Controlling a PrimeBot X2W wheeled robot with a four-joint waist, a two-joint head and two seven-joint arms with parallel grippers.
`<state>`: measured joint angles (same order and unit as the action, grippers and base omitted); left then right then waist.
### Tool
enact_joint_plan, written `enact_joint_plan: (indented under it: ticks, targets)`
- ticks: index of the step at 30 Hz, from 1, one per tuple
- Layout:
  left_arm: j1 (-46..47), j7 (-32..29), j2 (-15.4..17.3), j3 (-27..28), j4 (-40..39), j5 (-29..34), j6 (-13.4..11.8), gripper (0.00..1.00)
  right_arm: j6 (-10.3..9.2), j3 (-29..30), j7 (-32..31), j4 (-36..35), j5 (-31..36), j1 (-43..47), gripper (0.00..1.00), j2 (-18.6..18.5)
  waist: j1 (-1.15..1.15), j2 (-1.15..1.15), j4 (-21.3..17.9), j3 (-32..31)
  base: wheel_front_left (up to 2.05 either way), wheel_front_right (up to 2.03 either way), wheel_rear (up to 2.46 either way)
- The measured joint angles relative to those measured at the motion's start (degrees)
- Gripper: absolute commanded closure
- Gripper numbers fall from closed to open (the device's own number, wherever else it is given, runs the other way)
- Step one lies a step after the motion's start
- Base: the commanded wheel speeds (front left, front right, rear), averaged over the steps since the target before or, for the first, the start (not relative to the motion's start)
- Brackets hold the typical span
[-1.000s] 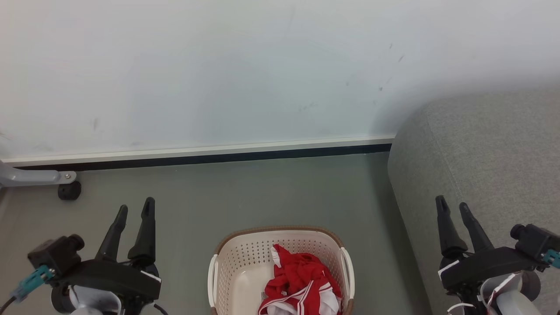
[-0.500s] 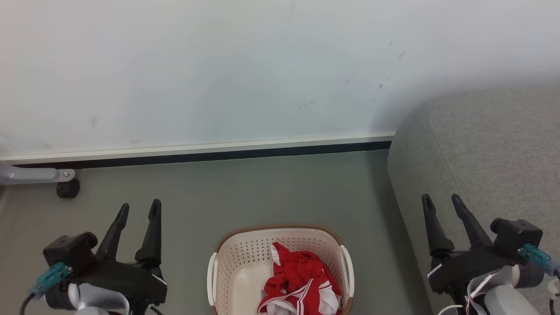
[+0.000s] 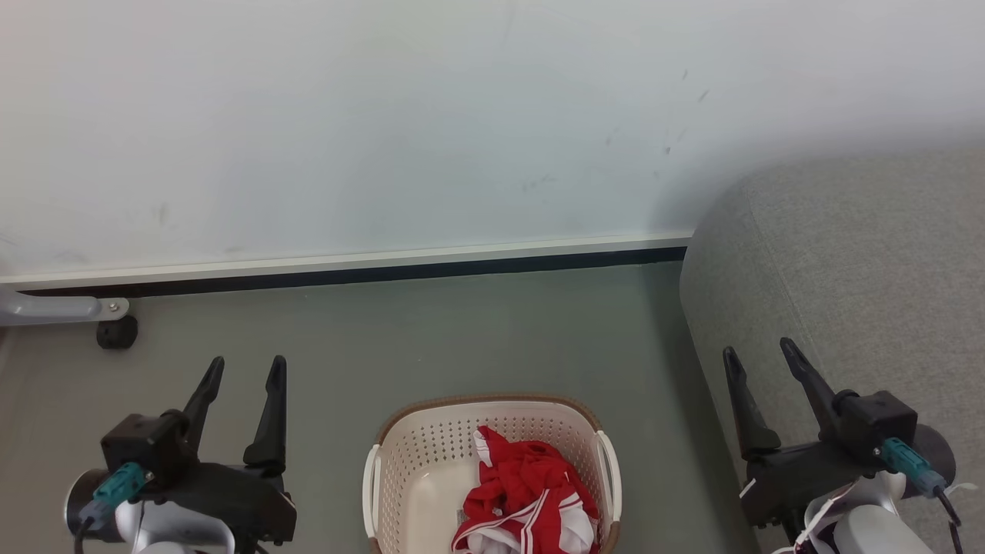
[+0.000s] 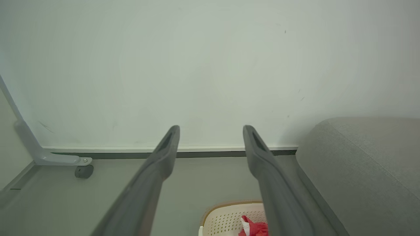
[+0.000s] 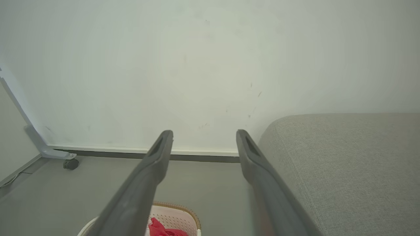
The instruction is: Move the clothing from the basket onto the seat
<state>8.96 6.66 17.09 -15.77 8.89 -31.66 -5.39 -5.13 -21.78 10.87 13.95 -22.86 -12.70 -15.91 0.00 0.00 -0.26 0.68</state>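
The cream basket with its brown rim stands on the floor at the bottom centre of the head view. Inside it lies the red clothing with white stripes, crumpled to the right side. Its number is hidden. The grey sofa seat rises at the right. My left gripper hangs open to the left of the basket, nothing between its fingers. My right gripper is open too, in front of the sofa's side. The wrist views show the basket, clothing and sofa.
A pale wall with a white and dark skirting board runs behind the basket. A grey metal leg with a black caster sits at the far left. Grey floor lies between the basket and the wall.
The right gripper has drifted inward toward the basket. The basket and clothing have not moved.
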Motion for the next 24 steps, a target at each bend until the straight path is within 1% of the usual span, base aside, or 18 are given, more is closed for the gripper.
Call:
enact_joint_plan:
  ticks: [8, 10, 24]
  targets:
    - [0.0, 0.09, 0.64, -0.97, -0.4, 3.8, -0.76, 0.0, -0.99, -1.53, 1.33, 0.1, 4.76, -0.98, 0.0, -0.87, 0.0, 0.0, -0.16, -0.01, 0.0, 0.0, 0.0]
    - [0.0, 0.08, 0.56, -1.12, -0.52, 3.88, -1.16, 0.0, -0.99, -1.48, 1.34, 0.14, 4.77, -0.98, 0.0, -0.88, 0.0, 0.0, -0.17, -0.06, 0.0, 0.0, 0.0]
    - [-0.12, -0.49, -0.21, -0.99, -0.73, 3.87, -1.22, 0.0, -0.99, -0.96, 1.65, 0.4, 4.13, -0.95, 0.0, -0.82, 0.0, 0.0, -0.03, -0.35, 0.0, 0.0, 0.0]
